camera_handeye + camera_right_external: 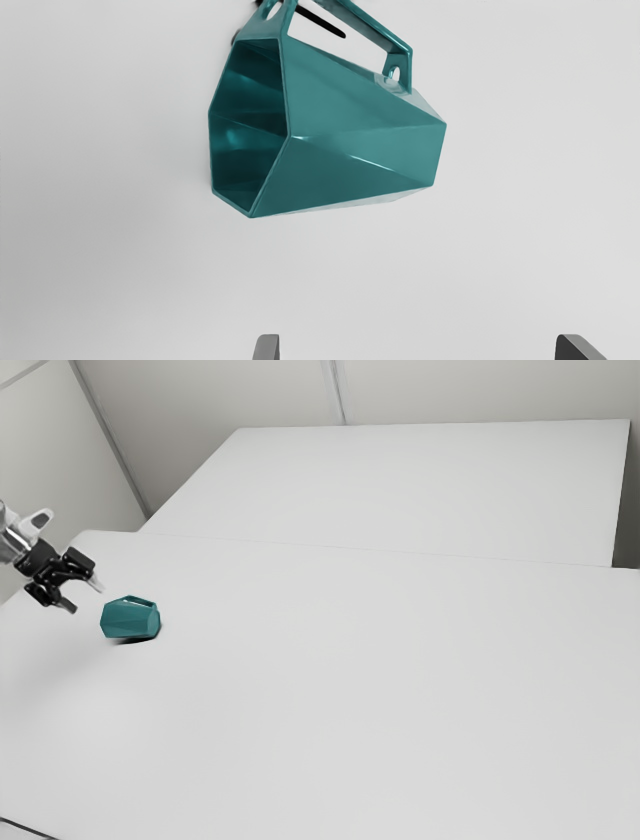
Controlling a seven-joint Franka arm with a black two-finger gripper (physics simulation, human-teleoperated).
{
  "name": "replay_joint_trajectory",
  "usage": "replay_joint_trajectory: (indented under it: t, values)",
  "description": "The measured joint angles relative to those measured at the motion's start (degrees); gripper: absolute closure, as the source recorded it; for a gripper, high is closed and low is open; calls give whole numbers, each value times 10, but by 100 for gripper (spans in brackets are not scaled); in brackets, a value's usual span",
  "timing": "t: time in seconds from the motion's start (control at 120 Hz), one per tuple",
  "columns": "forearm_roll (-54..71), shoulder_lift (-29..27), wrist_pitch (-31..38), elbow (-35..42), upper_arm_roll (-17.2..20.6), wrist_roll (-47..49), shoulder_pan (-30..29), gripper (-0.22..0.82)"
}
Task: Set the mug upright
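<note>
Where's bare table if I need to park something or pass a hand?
The widest bare patch of table runs from the mug toward the exterior view's right, up to the back seam. Another lies between the mug and the dark line at that view's lower left. It is crowded where the open tool stands close to the mug.

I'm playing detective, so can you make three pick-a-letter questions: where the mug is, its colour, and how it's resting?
1. In the exterior view, where is the mug from the gripper?
A) Between its fingers
B) To the view's right
C) To the view's left

2. What colour is the mug?
A) Teal
B) Red
C) Yellow

3. How is it resting?
A) Upright
B) Upside down
C) On its side

1 B: it shows right of the gripper.
2 A: its walls look blue-green.
3 C: its open mouth faces sideways.
</note>
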State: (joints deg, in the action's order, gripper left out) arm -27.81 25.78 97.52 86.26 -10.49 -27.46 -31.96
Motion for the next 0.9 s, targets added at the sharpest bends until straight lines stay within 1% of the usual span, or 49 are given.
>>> replay_joint_trajectory:
  t: [0.2, 0.317, 0.458, 0.583, 0.9]
  values:
    - [-50, 79, 2, -73, -1, -66, -27, 0]
    - [-87, 105, 1, -88, 0, -100, -32, 0]
    - [-140, 125, -5, -90, 0, -139, -40, 0]
    - [-178, 135, -23, -90, 0, -166, -46, 0]
    - [-235, 143, -60, -78, 3, -215, -47, 0]
